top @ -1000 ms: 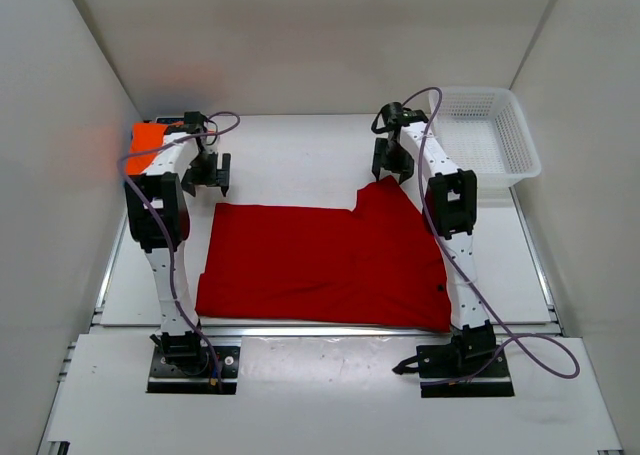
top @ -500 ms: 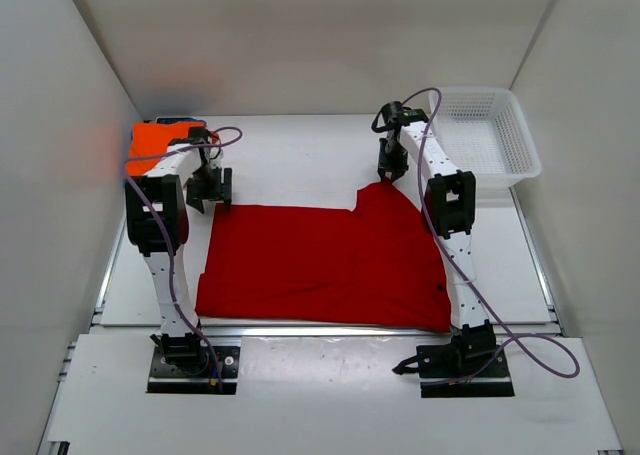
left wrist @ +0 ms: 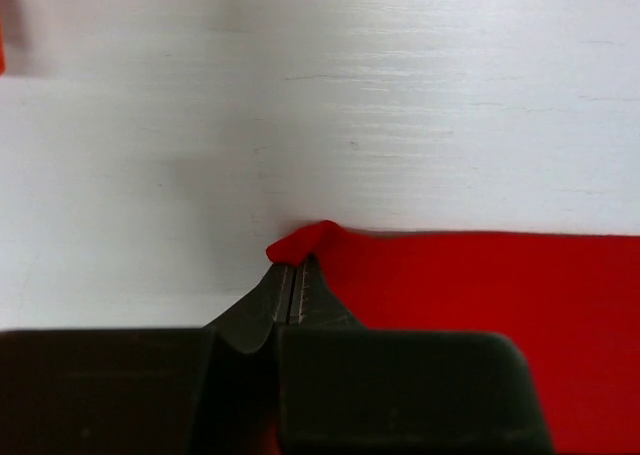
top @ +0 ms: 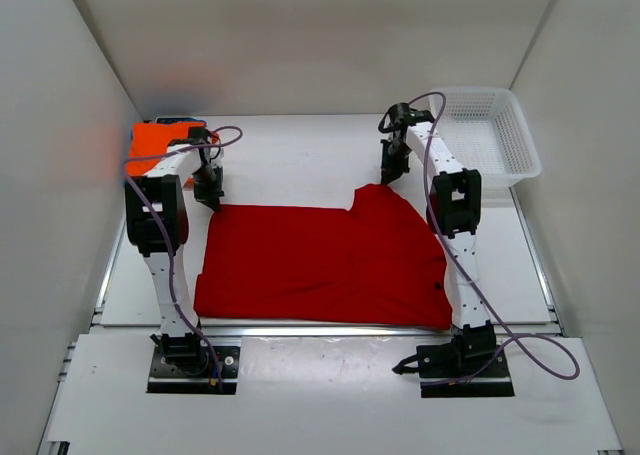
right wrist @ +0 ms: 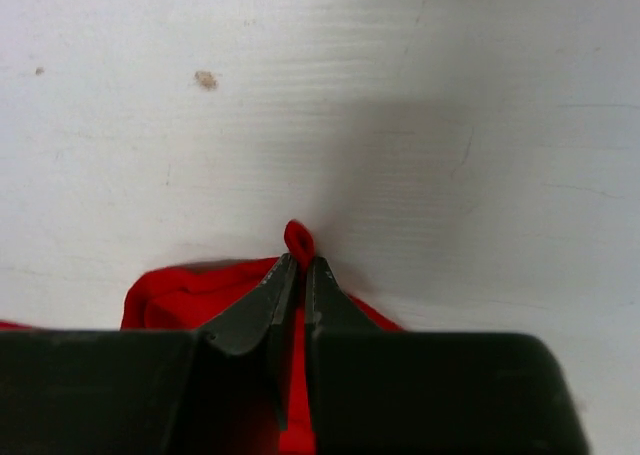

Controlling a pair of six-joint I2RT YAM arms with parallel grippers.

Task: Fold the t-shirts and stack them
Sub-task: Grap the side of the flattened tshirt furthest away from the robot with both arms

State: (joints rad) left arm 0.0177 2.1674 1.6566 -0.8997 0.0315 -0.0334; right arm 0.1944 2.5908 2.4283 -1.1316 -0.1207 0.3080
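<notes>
A deep red t-shirt (top: 320, 265) lies spread flat across the middle of the table. My left gripper (top: 211, 197) is shut on its far left corner (left wrist: 300, 242), the cloth bunched at the fingertips. At the raised far right corner (right wrist: 299, 240), my right gripper (top: 391, 173) is also shut on the cloth, a small fold poking out between the jaws. An orange t-shirt (top: 158, 141) sits folded at the far left, behind the left arm. Some dark blue cloth is in view beneath it.
A white lattice basket (top: 487, 135) stands at the far right corner of the table. White walls close in on the left, right and back. Purple cables loop from both arms down to their bases.
Both grippers came down onto the red shirt's far corners and closed on them. The far right corner is now slightly lifted and pulled.
</notes>
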